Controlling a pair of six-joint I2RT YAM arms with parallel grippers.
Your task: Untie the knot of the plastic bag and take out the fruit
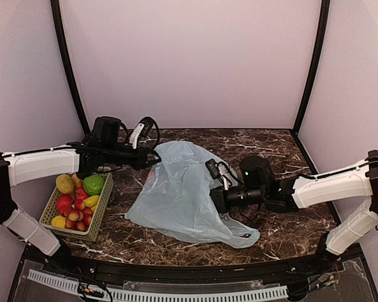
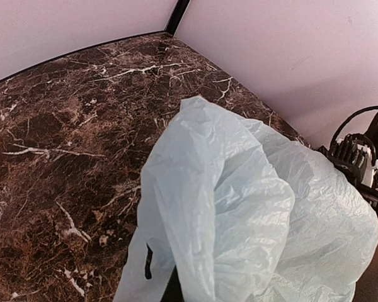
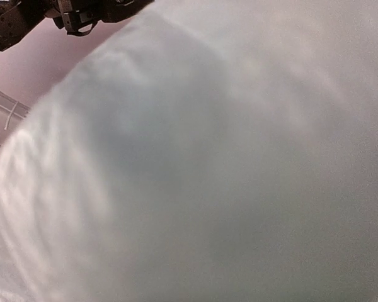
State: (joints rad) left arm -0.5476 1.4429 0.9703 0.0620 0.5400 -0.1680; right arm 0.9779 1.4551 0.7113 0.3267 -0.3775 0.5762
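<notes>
The left arm (image 1: 41,165) and right arm (image 1: 331,189) wore white, boxy shells between black joints. Just behind the left gripper (image 1: 154,157) sat a black motor block (image 1: 106,131) and a white-trimmed camera (image 1: 138,134) with looping black cables (image 1: 152,124). Behind the right gripper (image 1: 214,200) sat a rounded black housing (image 1: 257,171).

The thin pale blue-green plastic bag (image 1: 183,189) is seen to be translucent, crinkled and faintly sheened. The dark brown white-veined marble-look tabletop (image 1: 271,151) is finished smooth and polished. The olive perforated plastic basket (image 1: 101,214) is left matt. The white arm shells (image 1: 41,165) are moulded smooth and slightly glossy.
</notes>
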